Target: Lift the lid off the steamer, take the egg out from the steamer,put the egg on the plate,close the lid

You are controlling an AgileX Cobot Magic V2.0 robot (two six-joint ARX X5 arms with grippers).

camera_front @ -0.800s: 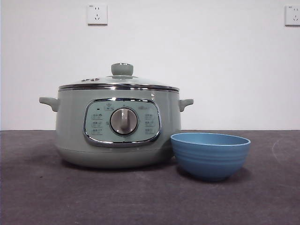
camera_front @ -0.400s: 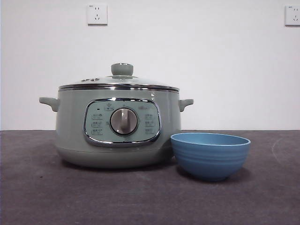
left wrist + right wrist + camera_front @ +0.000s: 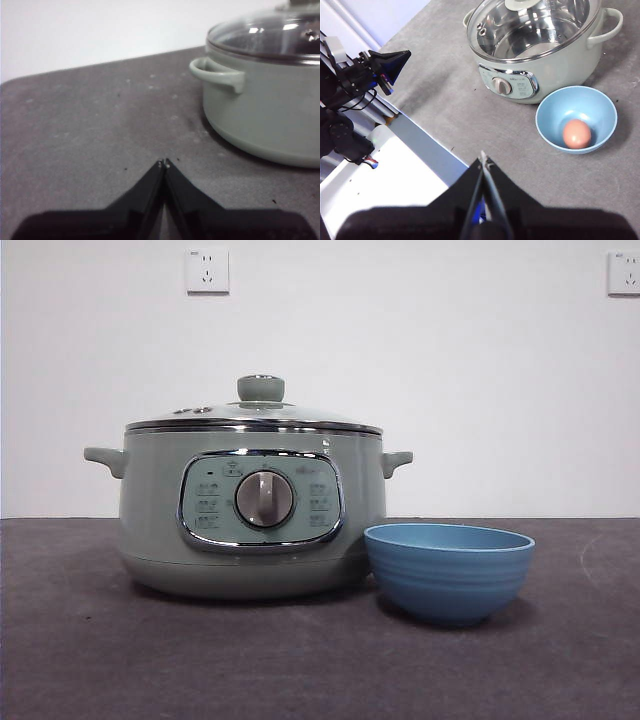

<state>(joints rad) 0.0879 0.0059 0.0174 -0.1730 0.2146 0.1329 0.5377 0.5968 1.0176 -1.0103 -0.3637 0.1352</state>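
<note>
Here the steamer (image 3: 250,510) stands on the dark grey counter (image 3: 100,660) with the lid (image 3: 255,418) seated on its rim, the pale green knob (image 3: 260,387) upright at the centre and the small steam holes showing toward one side of the glass. Its chrome-framed panel with the silver dial (image 3: 265,499) faces the front camera, and a small side handle sticks out at each side. The plate (image 3: 448,572), a blue ribbed bowl, sits on the counter just beside the steamer's base, on the right in the front view and a little nearer the camera. From the front its inside is hidden, but the right wrist view looks down into it and shows the egg (image 3: 577,133) lying on the bottom of the plate (image 3: 555,107), apart from the steamer (image 3: 555,70) and its closed lid (image 3: 535,30). The right hand (image 3: 483,161) hangs high above the counter's near edge, well clear of the things, its jaws clenched together on nothing. The left hand (image 3: 164,162) is low over bare counter, near the steamer (image 3: 265,115) on the side of one handle (image 3: 217,75), its jaws likewise pressed tip to tip and empty. Two white wall sockets (image 3: 207,270) sit high on the pale wall behind.
</note>
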